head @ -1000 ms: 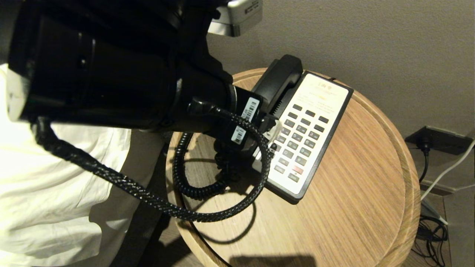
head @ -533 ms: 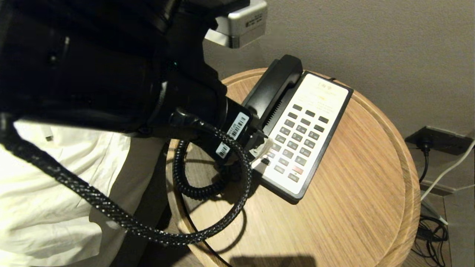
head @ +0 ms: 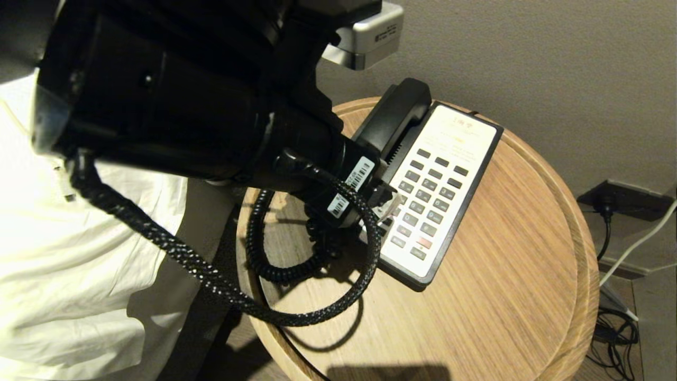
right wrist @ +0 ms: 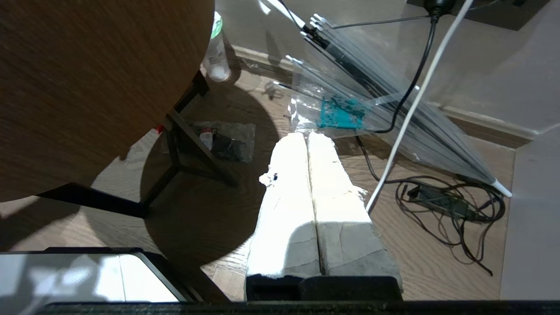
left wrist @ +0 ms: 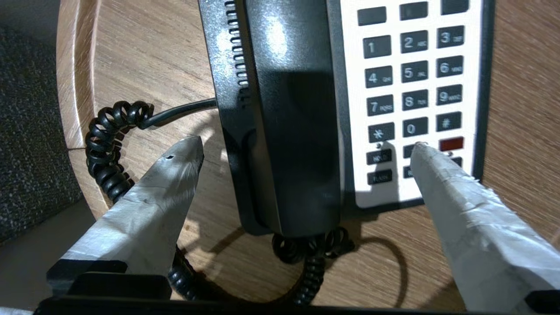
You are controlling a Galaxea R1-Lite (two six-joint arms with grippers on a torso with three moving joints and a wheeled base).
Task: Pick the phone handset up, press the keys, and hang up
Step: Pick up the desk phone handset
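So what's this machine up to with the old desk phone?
The robot's left gripper hangs open over the phone handset, one finger on each side, not touching it. The handset lies in its cradle on the phone base, on a round wooden table, its coiled cord looped beside it. Nothing has been lifted or pressed yet. The right gripper is shut, parked low beside the table, above the floor.

Round wooden table point(head: 502, 296) (raised rim) carries phone base point(head: 449, 185), coiled cord point(head: 264, 254).
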